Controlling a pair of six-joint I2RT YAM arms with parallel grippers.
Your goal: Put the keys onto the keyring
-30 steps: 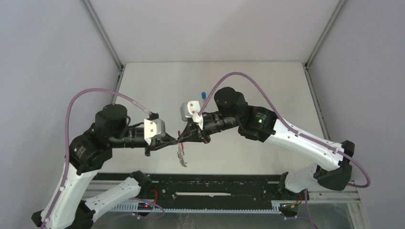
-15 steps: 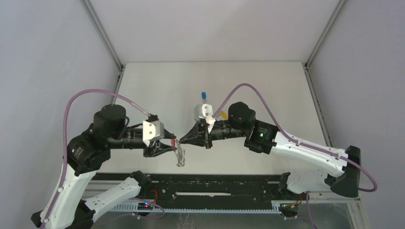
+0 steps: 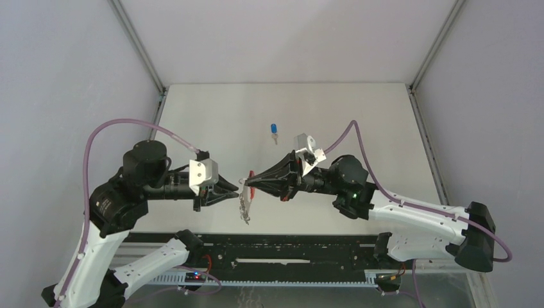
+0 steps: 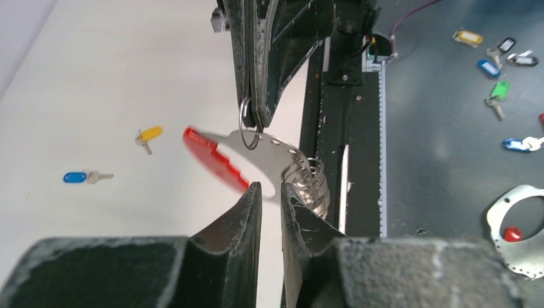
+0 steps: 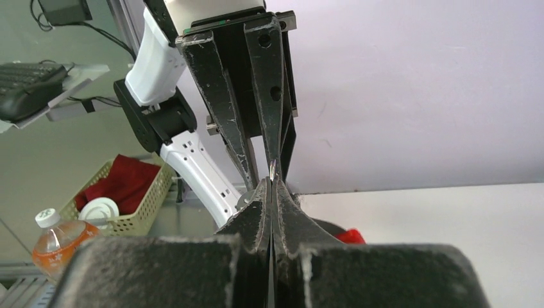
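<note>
The keyring [image 4: 272,154] looks light, stiff and slippery, likely to swing; its flat metal is the place to pinch. The right gripper [image 4: 253,120] is clenched on it; whether the left gripper [image 4: 271,189] grips, I can't tell.

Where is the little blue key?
In the top view the blue key lies on the white table, just past the middle. The left wrist view shows the yellow key near it, not touching.

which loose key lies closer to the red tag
The yellow-headed metal key; in the left wrist view the blue-headed key lies farther from the red tag.
</note>
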